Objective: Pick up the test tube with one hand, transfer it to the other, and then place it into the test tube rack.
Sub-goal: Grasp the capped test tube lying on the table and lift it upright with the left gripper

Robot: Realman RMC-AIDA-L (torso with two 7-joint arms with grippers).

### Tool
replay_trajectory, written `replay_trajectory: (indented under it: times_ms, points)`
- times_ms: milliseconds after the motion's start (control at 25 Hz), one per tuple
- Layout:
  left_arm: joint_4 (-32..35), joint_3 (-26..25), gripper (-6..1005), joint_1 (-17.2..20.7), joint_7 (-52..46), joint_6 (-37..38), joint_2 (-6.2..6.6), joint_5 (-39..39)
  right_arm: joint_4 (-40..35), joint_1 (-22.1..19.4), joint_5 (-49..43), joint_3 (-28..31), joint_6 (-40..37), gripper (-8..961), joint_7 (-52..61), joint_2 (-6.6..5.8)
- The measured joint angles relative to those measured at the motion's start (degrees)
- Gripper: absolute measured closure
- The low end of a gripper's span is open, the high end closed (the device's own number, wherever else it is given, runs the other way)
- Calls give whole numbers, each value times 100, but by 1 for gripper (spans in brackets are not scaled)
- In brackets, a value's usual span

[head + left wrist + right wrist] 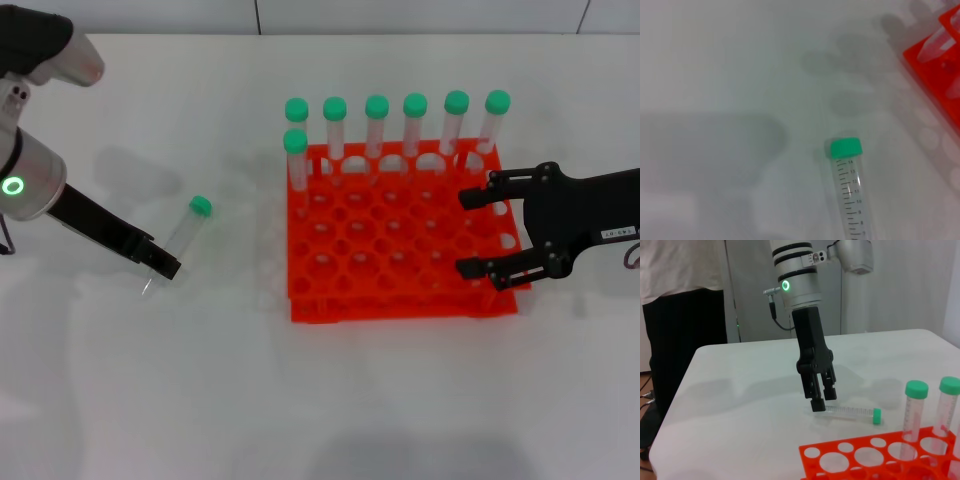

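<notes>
While the tube (186, 229) is lying flat on the white surface (200, 380), well left of the rack (400, 250), your left hand (160, 263) is at its pointed end with open fingers. They are not gripping it yet. Your right hand (478, 232) is hovering wide open over the rack's right side, and seven tubes are standing toward the rack's back.

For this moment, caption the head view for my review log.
Left gripper at the lying test tube's tip; right gripper open over the rack.
</notes>
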Motion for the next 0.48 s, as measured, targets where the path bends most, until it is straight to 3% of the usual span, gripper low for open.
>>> replay_trajectory:
  times_ms: [280,360,480]
  points:
    - [-43,89,412,-11,-54,-9,-39,11,0,2,14,-2,9,136,-28,6]
    - [-59,90,519,-20,-86,-12,-41,29,0,6,15,-1,9,136,-36,16]
    - [-61,92,538,-33,-104,-23,-57,53,0,15,19,0,9,136,-44,25]
